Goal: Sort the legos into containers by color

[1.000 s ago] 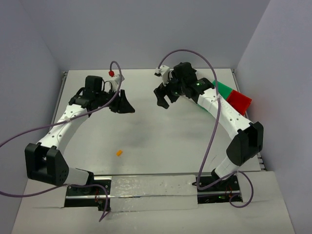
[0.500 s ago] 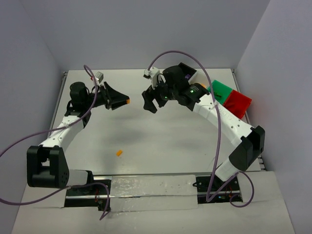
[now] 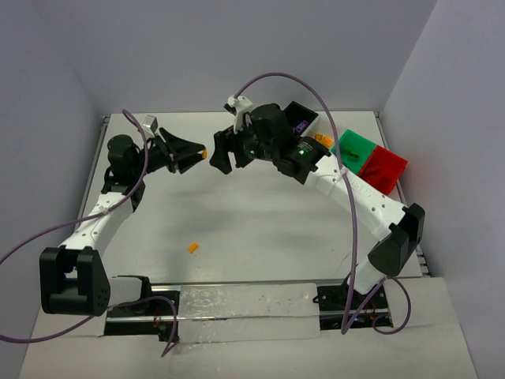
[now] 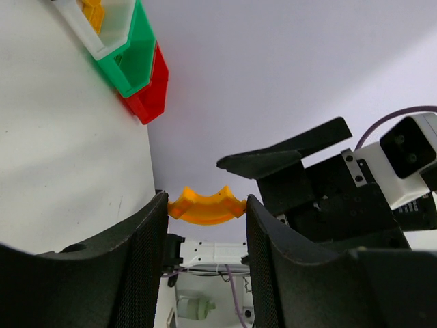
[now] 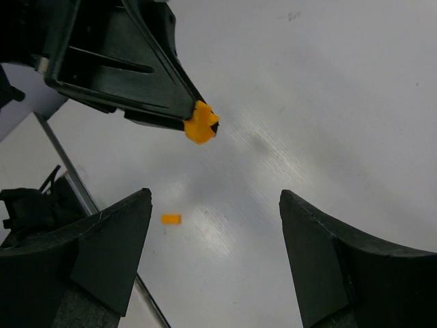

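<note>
Well, orange legos (image 4: 92, 12) lie in the white bin (image 4: 117, 22).

The curved orange plastic lego piece (image 4: 205, 209) looks smooth and slightly glossy between the left gripper's (image 4: 207, 203) finely textured matt black fingers (image 4: 140, 273). Beneath the right gripper (image 5: 215, 198), the white tabletop (image 5: 328, 123) shows a soft, smooth sheen

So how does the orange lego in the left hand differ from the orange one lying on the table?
The held lego is pinched in the left hand, off the table; the loose lego lies on the table. The held one is a curved arch; the loose one looks short and straight. Both are orange.
</note>
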Controlling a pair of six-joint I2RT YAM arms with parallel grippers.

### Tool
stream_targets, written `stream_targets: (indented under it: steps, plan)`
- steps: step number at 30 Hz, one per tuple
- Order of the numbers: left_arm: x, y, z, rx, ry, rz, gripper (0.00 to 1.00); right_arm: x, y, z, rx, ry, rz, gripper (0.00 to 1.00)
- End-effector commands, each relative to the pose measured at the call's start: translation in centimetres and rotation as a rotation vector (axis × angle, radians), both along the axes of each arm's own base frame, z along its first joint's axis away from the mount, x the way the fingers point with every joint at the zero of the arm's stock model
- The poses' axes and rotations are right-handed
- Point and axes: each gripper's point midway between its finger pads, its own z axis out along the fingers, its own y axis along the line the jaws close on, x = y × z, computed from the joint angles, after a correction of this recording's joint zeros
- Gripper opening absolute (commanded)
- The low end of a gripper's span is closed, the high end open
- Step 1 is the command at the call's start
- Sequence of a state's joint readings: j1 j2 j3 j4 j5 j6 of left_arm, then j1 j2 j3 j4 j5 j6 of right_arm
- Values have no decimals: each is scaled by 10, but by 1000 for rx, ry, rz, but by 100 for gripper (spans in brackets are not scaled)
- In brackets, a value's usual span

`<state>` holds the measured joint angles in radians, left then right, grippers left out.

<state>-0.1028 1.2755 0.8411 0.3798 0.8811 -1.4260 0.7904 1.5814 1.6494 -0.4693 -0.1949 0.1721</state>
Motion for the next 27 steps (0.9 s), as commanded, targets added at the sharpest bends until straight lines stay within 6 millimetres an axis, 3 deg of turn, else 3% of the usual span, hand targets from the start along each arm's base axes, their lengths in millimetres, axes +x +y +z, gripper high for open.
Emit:
stream_targets:
  steps: [1, 16, 22, 27]
  plan:
    - [0, 3, 11, -27, -29, 30, 8, 3, 18, 22, 68, -30, -1, 81]
    - [-10, 2, 6, -53, -9, 9, 8, 24, 42, -4, -17, -19, -22, 73]
    - [-12, 3, 3, -61, 5, 12, 8, 31, 45, -13, -31, -31, -35, 52]
    - [-12, 3, -3, -65, 25, 16, 9, 29, 51, -10, -20, -62, 6, 23]
